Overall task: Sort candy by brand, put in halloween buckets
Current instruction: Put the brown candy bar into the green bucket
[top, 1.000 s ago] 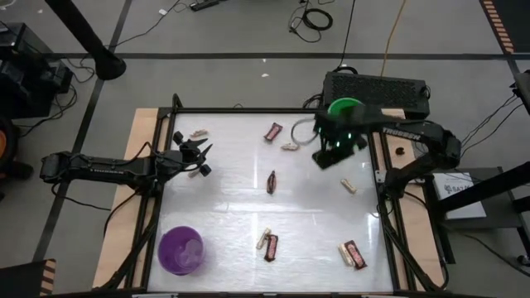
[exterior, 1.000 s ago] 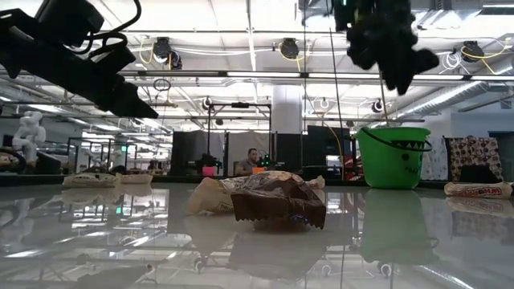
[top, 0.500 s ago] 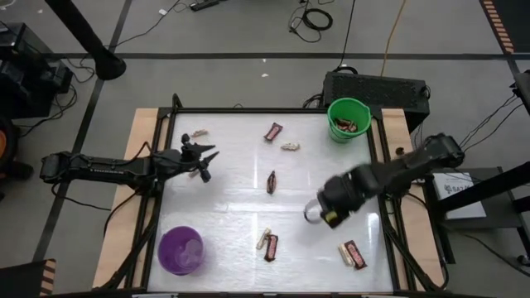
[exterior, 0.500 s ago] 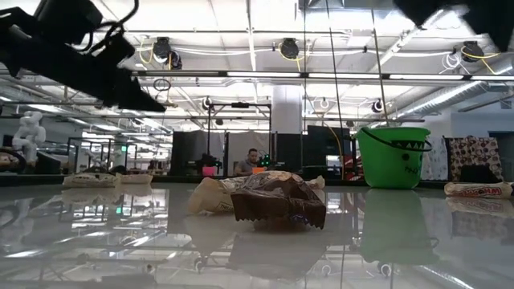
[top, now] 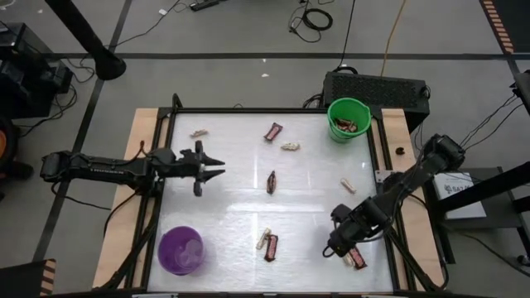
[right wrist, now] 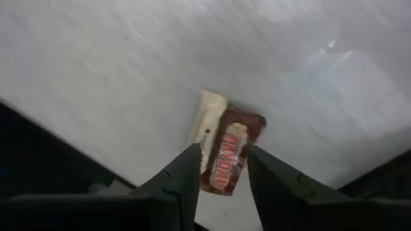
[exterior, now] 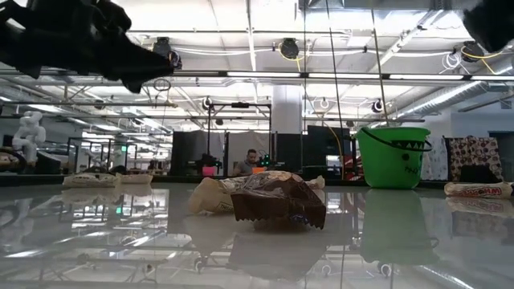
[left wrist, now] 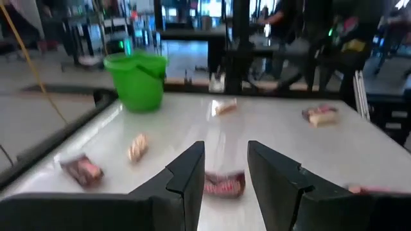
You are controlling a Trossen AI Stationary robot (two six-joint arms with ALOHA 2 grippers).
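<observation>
The right gripper is poised, fingers parted and empty, over a red-brown candy bar at five o'clock; the cream bar beside it is partly hidden. The left gripper is held released at nine o'clock. The green bucket stands at one o'clock, the purple bucket at seven.
</observation>
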